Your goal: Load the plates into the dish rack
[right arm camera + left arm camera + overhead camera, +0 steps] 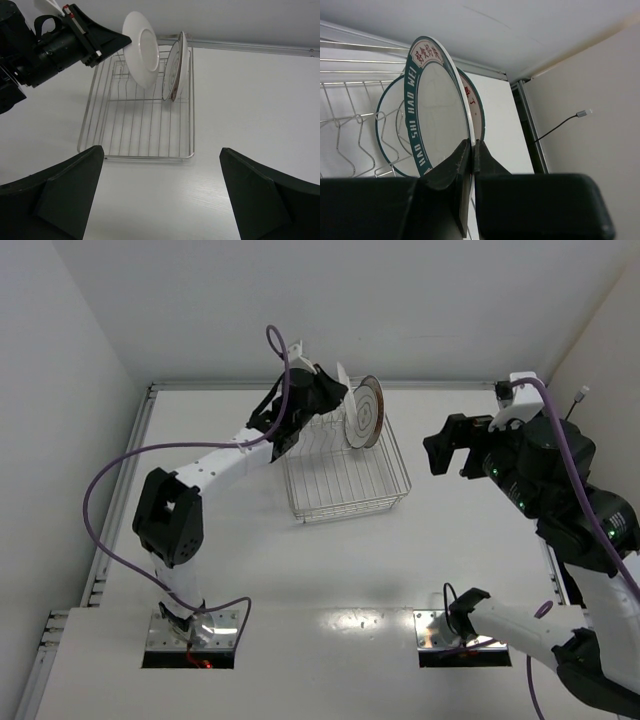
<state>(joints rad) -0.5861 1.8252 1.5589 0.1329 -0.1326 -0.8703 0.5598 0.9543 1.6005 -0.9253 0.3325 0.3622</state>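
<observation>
Left end effector (471, 145) is clenched on the rim of the dark-rimmed plate (142, 47), held tilted over the upper end of the dish rack (140, 157), upper centre of the top view. Red-marked plate (366, 410) is already upright in the rack, just beside it. Right end effector (448, 448) is released and empty, right of frame.

Risks:
- The edge pinch is thin, so the plate could pivot or slip.
- Tilt plus the tight gap could clip a racked plate and topple it.
- Releasing before it seats would likely drop it flat.

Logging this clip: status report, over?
Left gripper shut on dark-rimmed plate, over dish rack. Right gripper open, empty. Two other plates upright in rack. Path clear.
</observation>
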